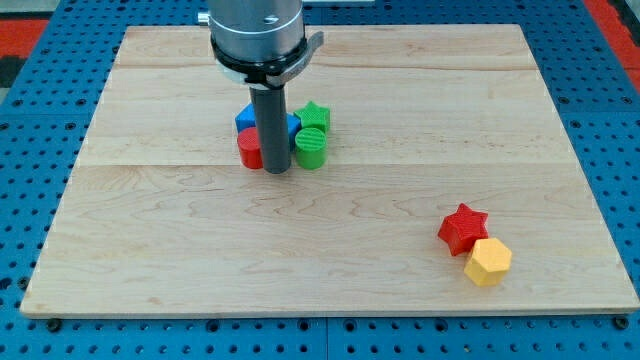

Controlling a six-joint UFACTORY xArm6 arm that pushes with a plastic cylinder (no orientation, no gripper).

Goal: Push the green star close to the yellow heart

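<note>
7 blocks: all lie on the desk (400,100), 5 bunched at upper centre of the frame and 2 paired at lower right.
Green star (316,114): at the upper right of the bunch, just above the green cylinder and touching or nearly touching it; a blue block sits just to its left.
Green cylinder (311,148): upright, ribbed on its top, just right of the rod's lower end.
Blue blocks (244,119): at the back of the bunch, one either side of the rod and partly hidden behind it, so their shapes cannot be made out.
Red block (249,150): rounded, just left of the rod and below the left blue block.
Red star (462,228): lower right of the frame, well apart from the bunch.
Yellow block (488,262): touching the red star at its lower right edge; its outline looks angular from here and I cannot tell whether it is a heart.
Rod: dark and upright, dropping from the grey arm housing (256,35) at top centre.
My tip (277,171): down on the desk between the red block and the green cylinder, close against both, below and left of the green star.
Fingers: the arm ends in the plain rod, which holds nothing.
Surround: blue pegboard (30,120) shows on every side of the desk.
</note>
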